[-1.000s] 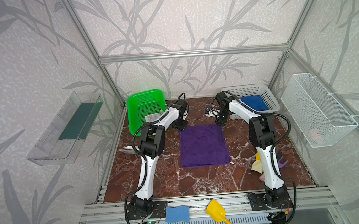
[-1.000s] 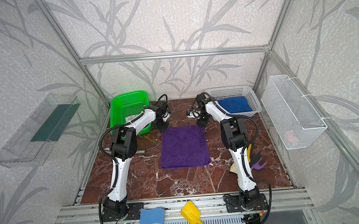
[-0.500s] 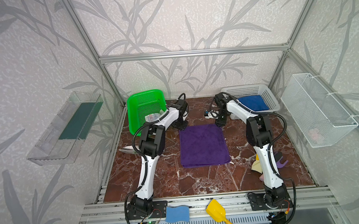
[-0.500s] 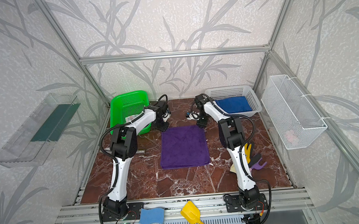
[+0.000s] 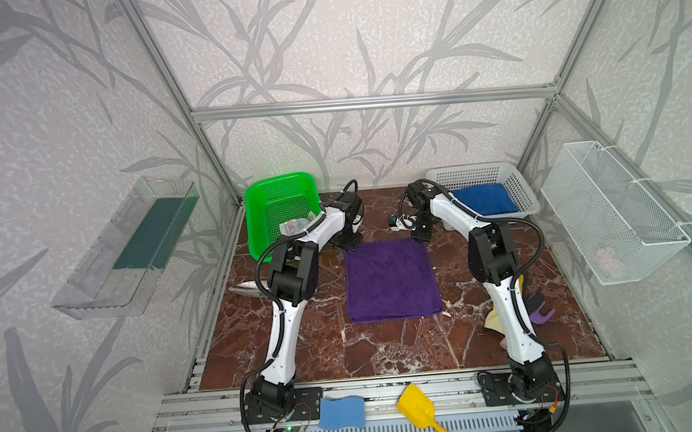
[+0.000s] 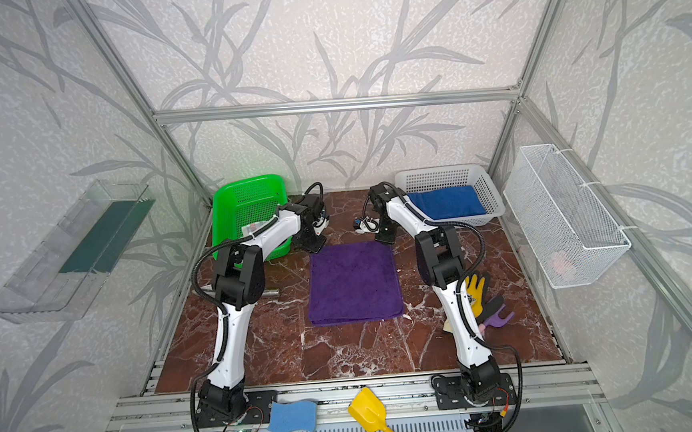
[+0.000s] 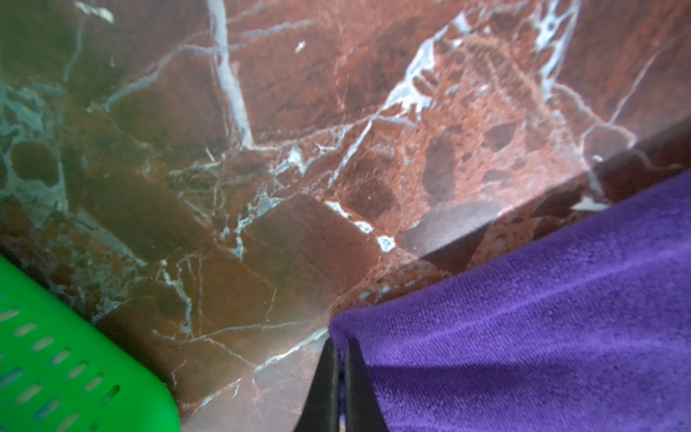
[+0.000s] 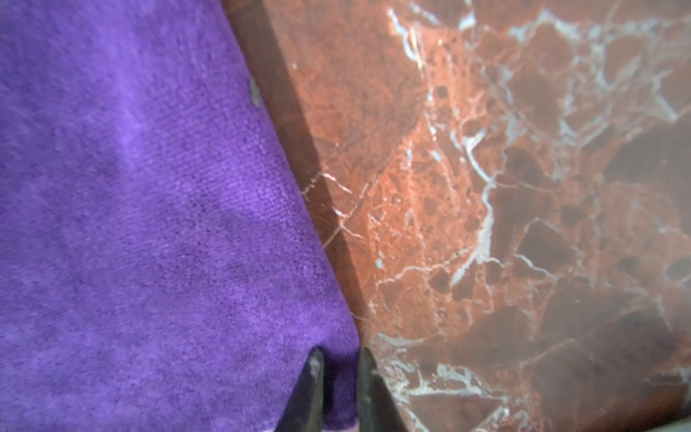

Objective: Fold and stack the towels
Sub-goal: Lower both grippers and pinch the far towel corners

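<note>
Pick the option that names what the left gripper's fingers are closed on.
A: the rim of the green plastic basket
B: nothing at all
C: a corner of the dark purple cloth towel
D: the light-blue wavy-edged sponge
C: in the left wrist view the left gripper has its fingers pinched together on a corner of the dark purple cloth towel.

green basket (image 5: pixel 276 190), blue sponge (image 5: pixel 341 413), yellow scoop (image 5: pixel 417 406)
</note>
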Controlling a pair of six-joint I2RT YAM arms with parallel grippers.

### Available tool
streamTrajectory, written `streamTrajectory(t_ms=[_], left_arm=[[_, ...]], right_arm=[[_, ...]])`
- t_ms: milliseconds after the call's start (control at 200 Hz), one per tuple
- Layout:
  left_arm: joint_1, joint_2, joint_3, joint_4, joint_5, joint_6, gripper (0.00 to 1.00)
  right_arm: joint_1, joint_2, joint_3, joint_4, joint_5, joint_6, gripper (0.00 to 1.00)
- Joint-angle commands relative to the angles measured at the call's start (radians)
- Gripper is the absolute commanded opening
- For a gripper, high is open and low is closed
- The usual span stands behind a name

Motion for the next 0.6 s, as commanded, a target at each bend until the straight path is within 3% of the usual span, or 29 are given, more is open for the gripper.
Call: streamTrajectory(t_ms=[0, 125, 340, 595], left_arm=[[0.01, 0.026, -0.005, -0.025, -0.012, 0.021, 0.02], [0.011, 0.025, -0.009, -0.028, -0.017, 0.022, 0.0], [0.01, 0.013, -0.011, -0.027, -0.03, 0.013, 0.0], [0.01, -0.1, -0.091, 0.111, -0.064, -0.013, 0.0]], right_arm=[[0.0, 0.029, 0.018, -0.074, -0.016, -0.059, 0.12], [-0.001, 0.039, 0.02, -0.07, -0.021, -0.06, 0.0], [-0.003, 0.006, -0.001, -0.016, -0.053, -0.04, 0.0], [-0.011, -0.153, -0.215, 0.275, -0.068, 0.036, 0.0]])
